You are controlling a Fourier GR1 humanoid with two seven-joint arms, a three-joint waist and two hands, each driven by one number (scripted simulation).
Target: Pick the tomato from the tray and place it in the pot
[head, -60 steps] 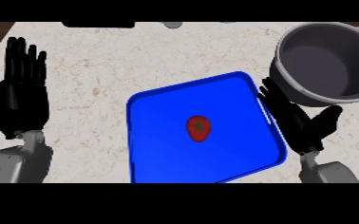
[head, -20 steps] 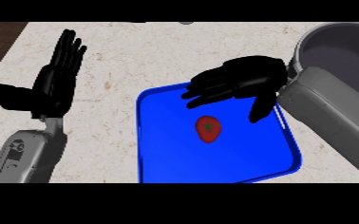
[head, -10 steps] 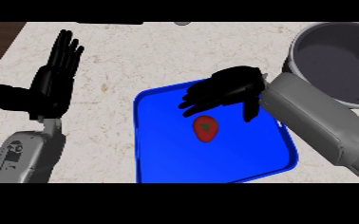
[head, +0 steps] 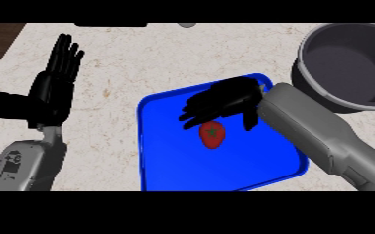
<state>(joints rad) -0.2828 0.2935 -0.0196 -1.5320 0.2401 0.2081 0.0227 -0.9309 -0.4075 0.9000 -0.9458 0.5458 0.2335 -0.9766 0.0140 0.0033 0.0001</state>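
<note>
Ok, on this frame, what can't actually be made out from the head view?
- Whether the right hand touches the tomato: its fingers overlap the tomato's upper edge.
- The tray floor beneath that hand and forearm.
- The pot: its right side is cut by the picture's edge.
- The left hand, resting open at left, hides the counter behind it.

A pale speckled counter (head: 147, 59) fills the view, with a small grey object (head: 187, 24) at its far edge.

The tomato (head: 212, 134) is red with a dark green stem mark. The tray (head: 242, 168) is bright blue. The pot (head: 343, 64) is grey, darker inside. The counter (head: 147, 64) is pale beige with faint speckles. Both hands (head: 223, 101) are black, forearms grey.
</note>
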